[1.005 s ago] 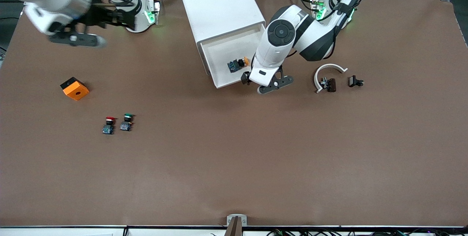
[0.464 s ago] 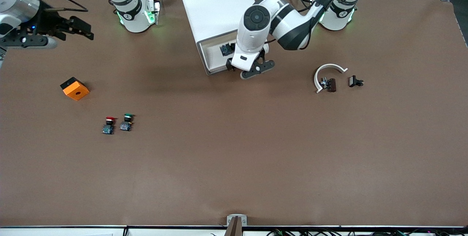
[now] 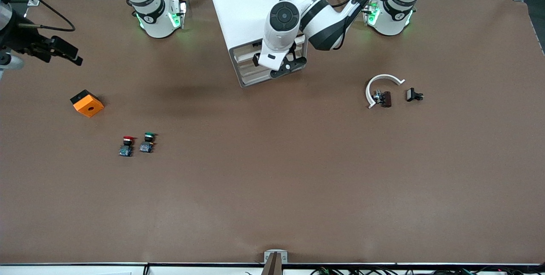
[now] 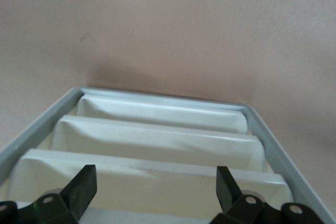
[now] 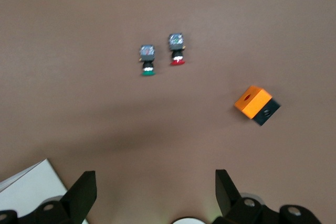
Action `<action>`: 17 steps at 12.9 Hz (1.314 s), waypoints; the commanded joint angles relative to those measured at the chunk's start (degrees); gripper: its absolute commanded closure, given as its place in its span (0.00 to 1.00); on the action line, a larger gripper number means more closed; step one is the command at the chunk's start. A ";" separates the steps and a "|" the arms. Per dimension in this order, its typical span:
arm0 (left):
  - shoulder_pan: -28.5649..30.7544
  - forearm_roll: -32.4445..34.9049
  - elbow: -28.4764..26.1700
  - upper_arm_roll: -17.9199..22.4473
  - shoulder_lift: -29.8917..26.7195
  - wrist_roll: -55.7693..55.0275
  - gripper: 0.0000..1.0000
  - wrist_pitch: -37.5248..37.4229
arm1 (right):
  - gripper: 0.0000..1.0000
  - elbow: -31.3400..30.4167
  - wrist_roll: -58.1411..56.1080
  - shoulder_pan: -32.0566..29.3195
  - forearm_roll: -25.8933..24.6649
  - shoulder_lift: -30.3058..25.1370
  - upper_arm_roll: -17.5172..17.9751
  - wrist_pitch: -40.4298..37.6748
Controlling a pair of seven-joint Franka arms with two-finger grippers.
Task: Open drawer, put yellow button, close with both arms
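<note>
Bending down at the cabinet [image 3: 251, 11] front, left gripper [image 3: 284, 64] hung with fingers spread, empty, by the drawer [image 4: 152, 182]; right gripper [image 3: 59, 51] moved away, fingers spread, empty, above the table [image 3: 272, 181].

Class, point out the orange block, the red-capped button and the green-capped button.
orange block [image 3: 87, 103], front view, on its orange top face.
red-capped button [image 3: 126, 139], front view, on its red cap.
green-capped button [image 3: 148, 135], front view, on its green cap.

yellow button not visible anywhere. left gripper [image 3: 283, 64] covers drawer [image 3: 251, 50] front. right gripper [image 3: 57, 48] arm cut at 9 o'clock edge, front view.
</note>
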 commanded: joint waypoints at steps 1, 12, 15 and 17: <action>-1.82 -1.61 0.85 -0.09 2.75 -3.21 0.00 -0.55 | 0.00 8.93 -0.49 -1.01 -1.81 5.34 0.99 -0.63; 7.03 3.37 6.10 0.88 1.88 -4.54 0.00 -5.36 | 0.00 17.75 -0.67 -4.18 -0.76 8.61 3.10 -8.54; 14.14 9.89 10.59 0.79 1.79 -3.75 0.00 -9.24 | 0.00 17.22 -0.67 -3.65 -0.76 8.69 3.01 -8.80; 19.68 10.87 12.88 0.88 1.53 -0.33 0.00 -10.91 | 0.00 17.22 -0.58 -2.78 -0.84 8.78 3.01 -9.07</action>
